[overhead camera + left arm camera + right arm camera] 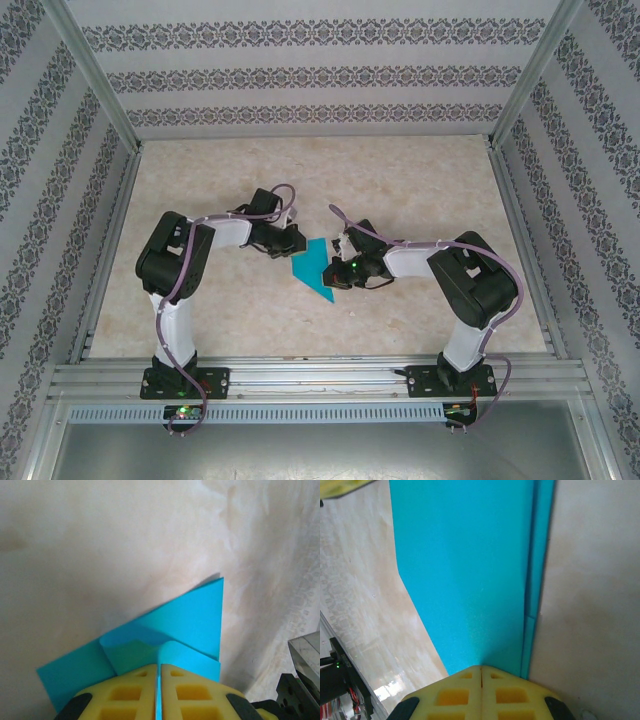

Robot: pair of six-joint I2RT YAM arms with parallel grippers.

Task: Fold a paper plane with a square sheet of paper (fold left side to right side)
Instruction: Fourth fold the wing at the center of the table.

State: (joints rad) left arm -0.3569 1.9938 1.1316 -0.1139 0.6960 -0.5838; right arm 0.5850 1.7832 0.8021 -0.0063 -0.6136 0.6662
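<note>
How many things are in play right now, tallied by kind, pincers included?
Teal-blue creased paper sheet: 1
Yellow-padded robot pincers: 2 (left pincer, right pincer)
Total: 3

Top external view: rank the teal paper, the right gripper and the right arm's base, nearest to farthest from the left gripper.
1. teal paper, with the left gripper closing on it, just to its right.
2. right gripper, at the paper's far right edge.
3. right arm's base, at the table's near right edge.
</note>
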